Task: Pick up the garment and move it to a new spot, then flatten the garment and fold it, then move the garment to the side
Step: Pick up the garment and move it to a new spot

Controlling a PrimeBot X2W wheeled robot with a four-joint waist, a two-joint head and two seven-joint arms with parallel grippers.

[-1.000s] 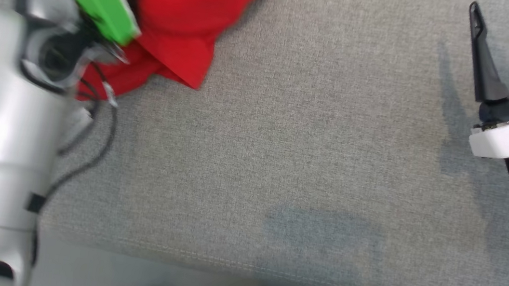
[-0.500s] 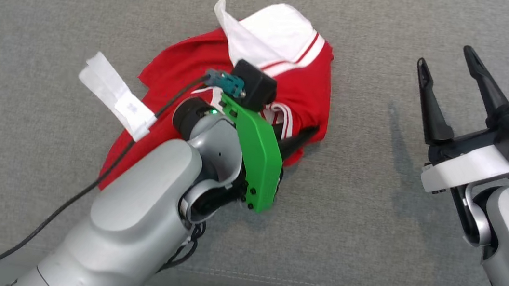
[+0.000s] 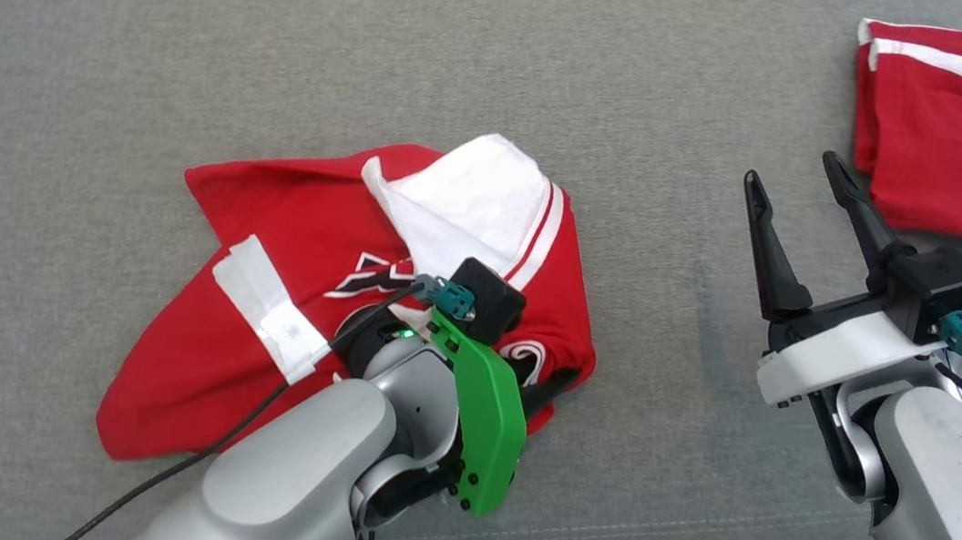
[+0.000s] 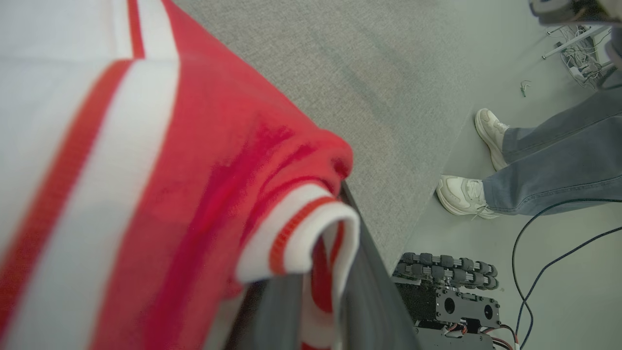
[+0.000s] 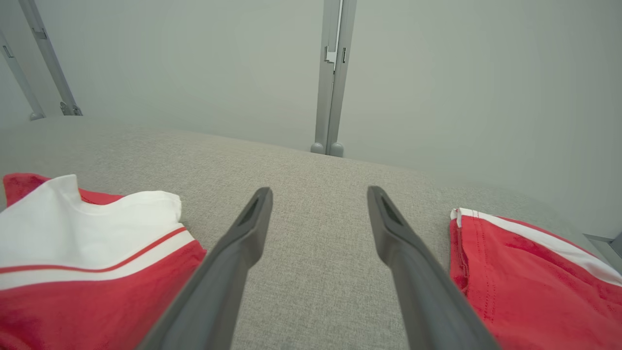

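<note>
Red garment [image 3: 267, 216], crumpled and not yet flat.
It lies on the grey cloth surface [image 3: 106, 31], just off the head view's centre toward 8 o'clock. A white panel edged with red and white stripes is folded up at its 1 o'clock, and red cloth trails toward 7 o'clock.

Robot lab, loose cables [image 4: 514, 256] on bare floor [image 4: 573, 306], metal frame posts [image 5: 333, 73], plain wall [image 5: 461, 73]

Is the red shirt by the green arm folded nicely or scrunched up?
Scrunched up. The red shirt lies bunched on the grey surface, its white part flipped over, the left gripper pinching a striped edge.
</note>
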